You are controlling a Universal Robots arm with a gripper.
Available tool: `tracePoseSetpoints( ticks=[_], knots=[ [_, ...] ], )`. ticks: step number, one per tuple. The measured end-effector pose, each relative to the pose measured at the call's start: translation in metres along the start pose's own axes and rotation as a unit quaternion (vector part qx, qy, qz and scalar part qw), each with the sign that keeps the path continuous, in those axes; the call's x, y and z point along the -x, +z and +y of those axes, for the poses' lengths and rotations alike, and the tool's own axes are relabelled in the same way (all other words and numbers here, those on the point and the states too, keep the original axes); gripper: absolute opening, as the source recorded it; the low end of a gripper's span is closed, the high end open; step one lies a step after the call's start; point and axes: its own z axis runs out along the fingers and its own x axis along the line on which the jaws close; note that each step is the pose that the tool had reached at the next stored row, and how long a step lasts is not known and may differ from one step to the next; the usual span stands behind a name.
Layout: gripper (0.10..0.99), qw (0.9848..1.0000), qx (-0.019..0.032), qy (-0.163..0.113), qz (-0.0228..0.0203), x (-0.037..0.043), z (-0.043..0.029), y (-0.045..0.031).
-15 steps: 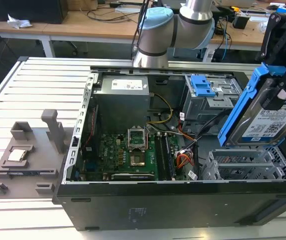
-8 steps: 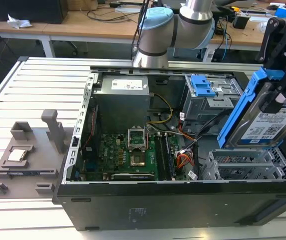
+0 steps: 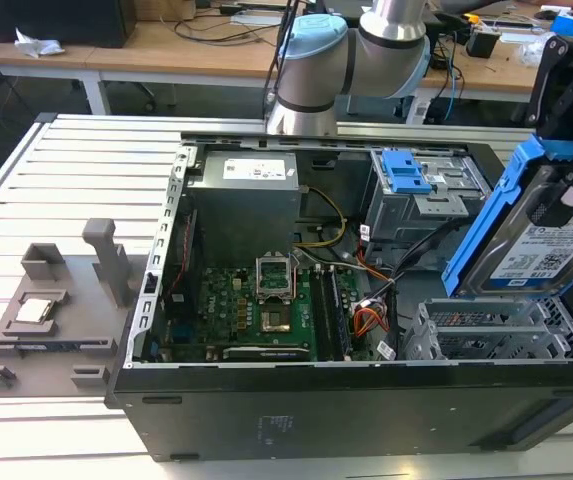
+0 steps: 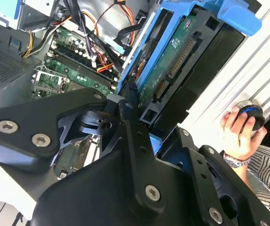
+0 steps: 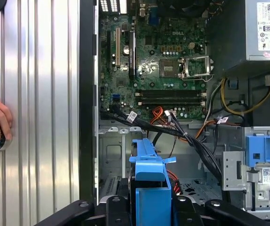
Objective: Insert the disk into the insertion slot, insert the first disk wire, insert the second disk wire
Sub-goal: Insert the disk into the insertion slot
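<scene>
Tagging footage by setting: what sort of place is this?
Probably a robotics lab or workshop: a robot arm reaches over an open computer tower on a slotted aluminium table, with cable-strewn wooden benches behind.

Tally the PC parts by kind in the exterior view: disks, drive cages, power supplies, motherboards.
Disk, held tilted in the tool: 1
Drive cages: 2, the insertion slot and the grey box with the blue latch
Power supply: 1
Motherboard: 1
Total: 5
</scene>
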Motion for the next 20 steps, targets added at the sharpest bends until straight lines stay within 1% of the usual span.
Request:
tracePoseSetpoints(
  ticks=[5,11,17,20],
  knots=[
    [0.365,1.0000,0.0000,0.000,0.0001,0.0000,-0.0026,0.0006],
    [0.365,1.0000,0.0000,0.000,0.0000,0.0001,-0.0042,0.0018],
    [0.365,1.0000,0.0001,0.000,0.0000,0.0001,-0.0045,0.0050],
    [0.365,1.0000,0.0001,0.000,0.0001,0.0001,-0.0046,0.0083]
  ],
)
